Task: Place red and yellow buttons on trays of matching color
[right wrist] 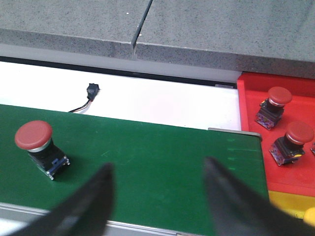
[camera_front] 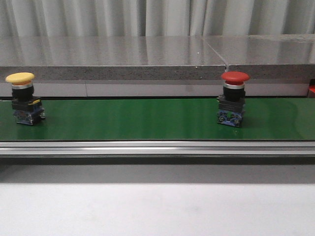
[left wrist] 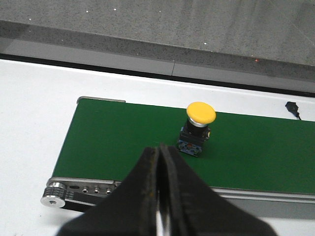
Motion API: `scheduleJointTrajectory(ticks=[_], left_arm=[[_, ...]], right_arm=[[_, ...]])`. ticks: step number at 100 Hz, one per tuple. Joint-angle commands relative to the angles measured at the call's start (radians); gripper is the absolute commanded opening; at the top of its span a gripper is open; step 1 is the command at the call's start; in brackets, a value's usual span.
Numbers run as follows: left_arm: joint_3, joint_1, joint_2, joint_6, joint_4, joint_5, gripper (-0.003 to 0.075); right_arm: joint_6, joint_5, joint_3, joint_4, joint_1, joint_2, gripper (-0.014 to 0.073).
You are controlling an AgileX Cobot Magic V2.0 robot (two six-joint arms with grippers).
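A yellow button (camera_front: 20,78) stands on the green belt (camera_front: 133,120) at the far left, and a red button (camera_front: 234,77) stands on the belt right of the middle. The yellow button (left wrist: 201,113) shows in the left wrist view, beyond my left gripper (left wrist: 160,150), which is shut and empty. The red button (right wrist: 33,136) shows in the right wrist view, off to the side of my right gripper (right wrist: 157,169), which is open and empty over the belt. A red tray (right wrist: 251,98) holds two red buttons (right wrist: 278,97). A yellow tray's edge (right wrist: 288,202) shows beside it. Neither gripper shows in the front view.
A grey stone ledge (camera_front: 147,56) runs behind the belt. The belt's metal rail (camera_front: 157,147) runs along its front edge. A small black plug with a cable (right wrist: 91,91) lies on the white table behind the belt. The belt's roller end (left wrist: 59,191) is near my left gripper.
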Motion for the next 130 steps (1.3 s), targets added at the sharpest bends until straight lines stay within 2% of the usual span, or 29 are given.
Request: scheduleJointTrajectory(ticks=[1, 11, 26, 41, 60, 96, 130], left_arm=[[-0.024, -0.005, 0.005, 0.001, -0.012, -0.069, -0.0019], [-0.024, -0.005, 0.005, 0.001, -0.012, -0.069, -0.0019], [-0.024, -0.005, 0.005, 0.001, -0.012, -0.069, -0.0019], [-0.024, -0.005, 0.005, 0.001, -0.012, -0.069, -0.0019], [-0.024, -0.005, 0.005, 0.001, -0.012, -0.069, -0.0019], [-0.024, -0.005, 0.005, 0.001, -0.012, -0.069, -0.0019], [-0.024, -0.005, 0.005, 0.001, -0.012, -0.069, -0.0019]], right_arm=[[-0.006, -0.053, -0.034, 0.041, 0.001, 0.001, 0.0668], [-0.006, -0.054, -0.034, 0.095, 0.001, 0.008, 0.0633], [-0.006, -0.031, -0.063, 0.116, 0.013, 0.075, 0.0634], [-0.05, 0.029, -0.137, 0.116, 0.085, 0.194, 0.0634], [-0.075, 0.034, -0.231, 0.116, 0.15, 0.369, 0.0634], [-0.075, 0.072, -0.359, 0.116, 0.171, 0.602, 0.0634], [-0.076, 0.066, -0.364, 0.115, 0.172, 0.698, 0.0634]])
